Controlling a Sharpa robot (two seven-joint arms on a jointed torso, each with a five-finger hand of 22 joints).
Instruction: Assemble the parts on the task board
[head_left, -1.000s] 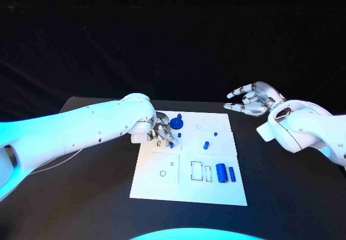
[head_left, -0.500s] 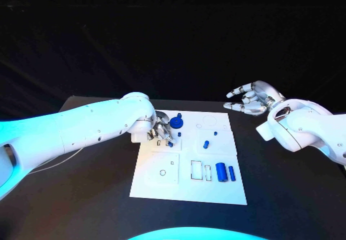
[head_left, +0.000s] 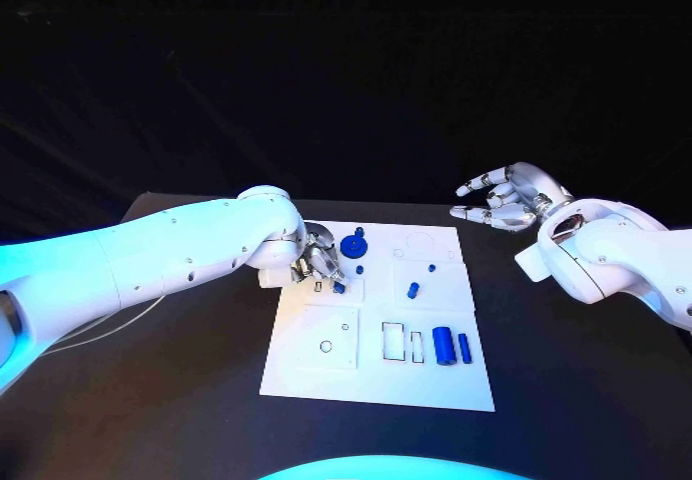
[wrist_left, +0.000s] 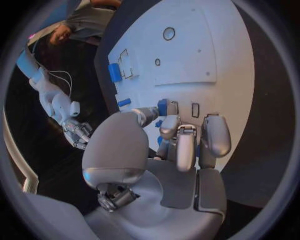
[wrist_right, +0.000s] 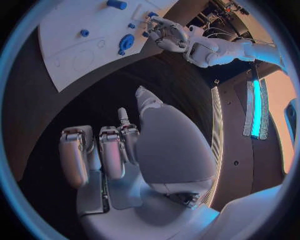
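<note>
1. Over the far left part of the task board (head_left: 378, 385), my left hand (head_left: 320, 262) holds a small blue part (head_left: 339, 287) pinched at its fingers (wrist_left: 164, 108); the other fingers are curled beside it.
2. My right hand (head_left: 500, 198) hangs over the desk (head_left: 577, 380), to the right of the board and apart from it, fingers spread and holding nothing.
3. I judge the risk is a bad seating: the part is small, so it may tilt, jam at the edge, or slip out and roll.
4. Also my hand is near the blue round part (head_left: 355, 247), and I could knock it.
5. The long axis of the pinched part seems to run down toward the board, but it is too hidden to be sure.
6. The blue cylinders (head_left: 451, 346) on the near right lie with their long axis running near to far.
</note>
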